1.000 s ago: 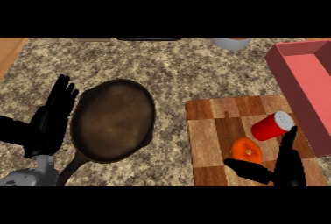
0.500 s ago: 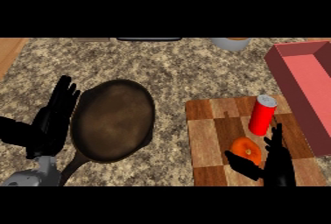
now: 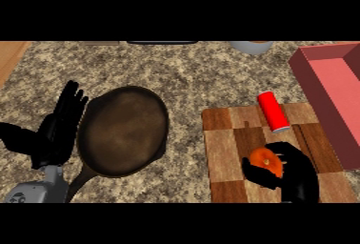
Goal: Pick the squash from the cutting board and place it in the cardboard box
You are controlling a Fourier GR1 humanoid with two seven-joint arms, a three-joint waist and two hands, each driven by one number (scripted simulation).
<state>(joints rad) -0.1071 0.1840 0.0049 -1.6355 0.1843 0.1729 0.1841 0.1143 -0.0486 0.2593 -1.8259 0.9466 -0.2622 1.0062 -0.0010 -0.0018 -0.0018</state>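
A speckled stone counter (image 3: 183, 76) seen from above. On its right side lies a wooden cutting board (image 3: 228, 143). Low on the board, the robot's right hand (image 3: 295, 176) comes in from below with its fingers curled around an orange squash (image 3: 266, 159), gripping it; whether the squash rests on the wood or is raised cannot be told. A red cylinder (image 3: 274, 113) lies on its side near the board's upper edge, apart from the squash. A red open box (image 3: 316, 95) stands just right of the board. A dark skillet (image 3: 123, 131) sits left of the board. The left hand (image 3: 60, 131) rests open, fingers up, beside the skillet's left rim
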